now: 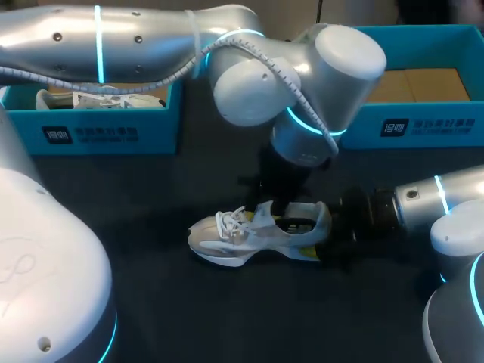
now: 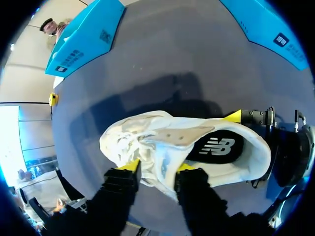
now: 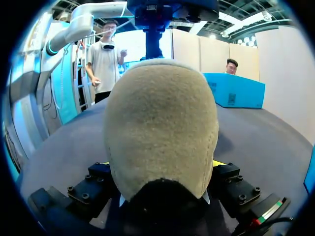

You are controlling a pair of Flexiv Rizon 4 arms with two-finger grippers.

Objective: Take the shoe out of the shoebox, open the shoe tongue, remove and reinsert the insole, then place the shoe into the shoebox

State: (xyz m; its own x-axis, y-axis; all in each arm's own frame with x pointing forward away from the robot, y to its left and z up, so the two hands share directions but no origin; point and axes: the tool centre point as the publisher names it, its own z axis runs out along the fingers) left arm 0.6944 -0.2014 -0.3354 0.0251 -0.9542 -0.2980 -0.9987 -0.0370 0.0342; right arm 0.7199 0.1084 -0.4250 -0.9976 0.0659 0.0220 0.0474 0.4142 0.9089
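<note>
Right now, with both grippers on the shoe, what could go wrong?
1. The left gripper pinches the tongue while the right gripper clamps the heel; a hard pull could strain the tongue or tug the shoe from the heel grip.
2. Both grippers are busy, so releasing the tongue to reach the insole may let it flop back.

Head overhead; wrists close; all share shoe [image 1: 234,240].

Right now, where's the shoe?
Head view: the shoe lies on the table in front of the gap between the left shoebox and the right shoebox. The left gripper pinches its tongue, the right gripper grips its heel.
</note>
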